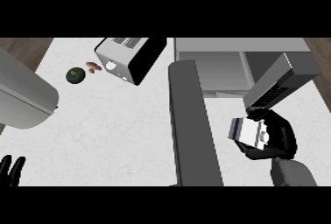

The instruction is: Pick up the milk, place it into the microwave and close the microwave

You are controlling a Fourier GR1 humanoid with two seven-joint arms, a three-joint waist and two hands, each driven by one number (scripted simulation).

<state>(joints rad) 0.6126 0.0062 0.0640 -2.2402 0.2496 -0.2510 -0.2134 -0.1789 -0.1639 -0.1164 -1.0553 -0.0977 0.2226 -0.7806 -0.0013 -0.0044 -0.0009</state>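
Note:
The milk (248, 131), a white carton with a blue side, is held in my right hand (282, 139), whose black fingers and thumb curl round it. Hand and carton hover over the counter at the right, just in front of the microwave (213, 65). The microwave is a grey box at the top right with its cavity showing. Its long grey door (192, 127) stands open and stretches down the middle of the view, left of the carton. My left hand (11, 170) rests at the lower left edge with fingers up.
A grey slab with a dark keypad (281, 81) slants above my right hand. A silver toaster (128, 57) sits at the top centre, with a green fruit (76, 75) and a brown item (93, 67) to its left. A large grey rounded object (22, 98) fills the left edge.

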